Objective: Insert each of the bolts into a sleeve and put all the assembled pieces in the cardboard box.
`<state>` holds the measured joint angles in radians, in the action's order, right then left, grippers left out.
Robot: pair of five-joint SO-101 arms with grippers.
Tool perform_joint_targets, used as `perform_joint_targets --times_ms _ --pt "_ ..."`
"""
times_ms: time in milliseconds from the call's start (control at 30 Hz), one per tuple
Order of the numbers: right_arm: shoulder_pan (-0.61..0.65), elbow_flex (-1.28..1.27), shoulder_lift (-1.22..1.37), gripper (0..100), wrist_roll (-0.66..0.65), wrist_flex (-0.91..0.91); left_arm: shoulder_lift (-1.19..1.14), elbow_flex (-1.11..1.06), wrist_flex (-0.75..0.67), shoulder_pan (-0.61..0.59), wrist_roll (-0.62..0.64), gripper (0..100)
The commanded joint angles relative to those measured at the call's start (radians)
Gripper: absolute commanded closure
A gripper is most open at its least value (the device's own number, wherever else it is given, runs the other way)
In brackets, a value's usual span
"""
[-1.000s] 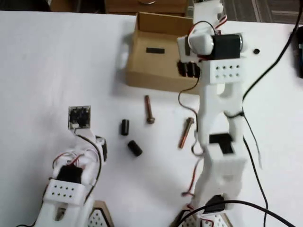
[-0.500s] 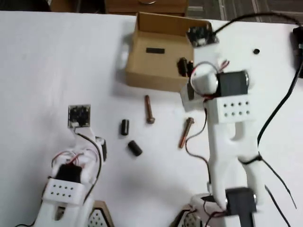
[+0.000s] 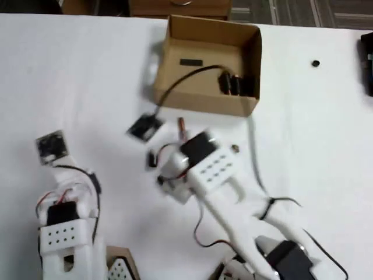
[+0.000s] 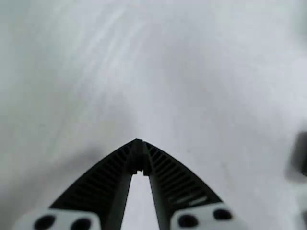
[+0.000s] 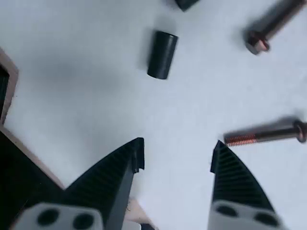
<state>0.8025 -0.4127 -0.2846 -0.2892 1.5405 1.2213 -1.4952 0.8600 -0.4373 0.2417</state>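
The cardboard box stands at the back of the table with dark assembled pieces inside. My right arm lies across the loose parts in front of it. Its gripper is open above the white table. One copper bolt lies just beyond one fingertip. A black sleeve and a second bolt lie farther off. From above, a bolt's tip and a bolt's head stick out from under the arm. My left gripper is shut over bare table at the near left.
A small black part lies alone at the far right, near a dark device at the table's edge. The brown edge of an arm's base plate shows beside the right gripper. The left arm stands at the front left corner.
The right arm has swung from over the box down and left, and now covers the bolts and sleeves. The left arm has shifted left.
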Motion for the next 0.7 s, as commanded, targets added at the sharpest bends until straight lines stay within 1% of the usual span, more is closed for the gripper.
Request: perform_joint_targets --times_ms 0,100,233,433,667 --pt "0.059 0.009 0.09 77.6 -0.006 -0.073 0.005 0.031 0.005 -0.103 -0.009 98" --pt "0.062 0.009 0.197 77.6 -0.009 -0.151 0.005 0.03 0.002 -0.115 -0.008 98" --pt "0.064 0.054 0.354 77.6 -0.064 -0.239 0.005 0.028 0.0 -0.114 -0.008 98" --pt "0.059 0.173 0.558 77.6 -0.068 -0.248 0.005 0.028 -0.003 -0.114 -0.006 98" --pt "0.059 0.258 0.69 78.6 -0.063 -0.259 0.005 0.028 -0.003 -0.112 -0.005 98"
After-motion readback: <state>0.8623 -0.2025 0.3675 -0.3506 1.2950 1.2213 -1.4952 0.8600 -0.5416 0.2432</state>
